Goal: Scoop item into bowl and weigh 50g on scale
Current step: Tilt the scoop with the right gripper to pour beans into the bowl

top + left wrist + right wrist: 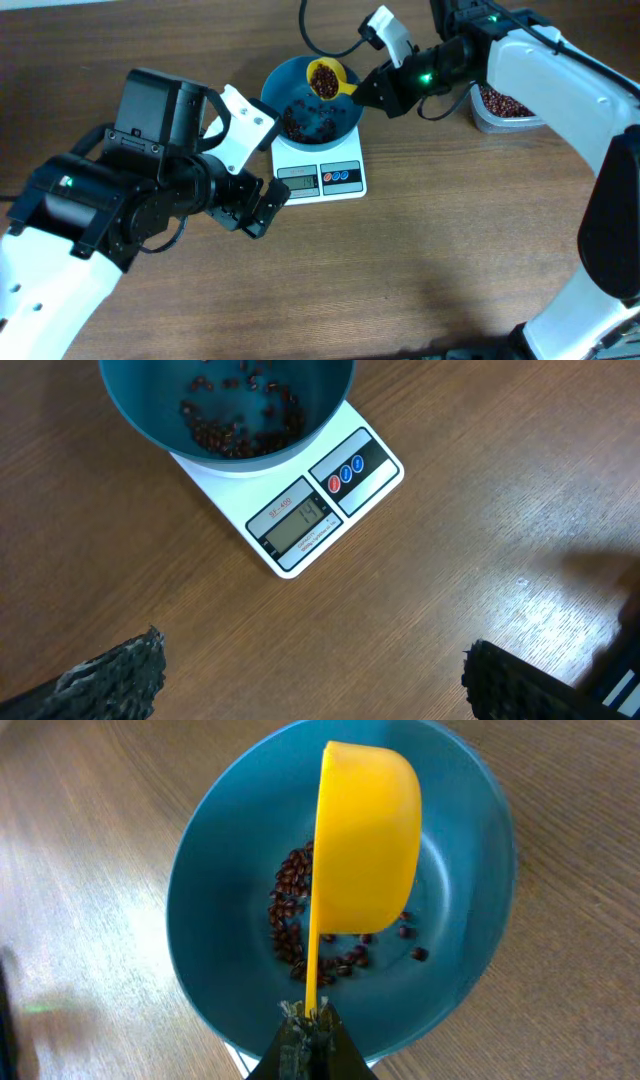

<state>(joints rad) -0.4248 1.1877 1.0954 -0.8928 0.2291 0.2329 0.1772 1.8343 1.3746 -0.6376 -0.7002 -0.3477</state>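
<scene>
- Left gripper (262,208) hangs well above the table (420,270), just beside the scale's front left corner, its jaws wide apart and holding nothing.
- The scale (322,178) sits mid-table with the bowl (275,85) set squarely on it. The bowl overhangs the platform but leaves the display and buttons clear. Digits show on the display, and they read about 14.
- Beans (295,910) lie in a thin scatter across the bottom of the bowl, well short of covering it. Some scooping looks done, and the target weight has probably not been reached.
- The scoop (325,78), yellow and carrying beans, hangs over the far side of the bowl. It is rolled partly onto its edge, which suggests another load is about to go in.
- Right gripper (305,1030) is clamped tight on the scoop's thin handle, reaching in from the right.
- The tub (505,105), far right behind that arm, holds the rest of the beans, so supply remains for more trips.
- What appears left is to tip this load, check the display, and top up or stop.
</scene>
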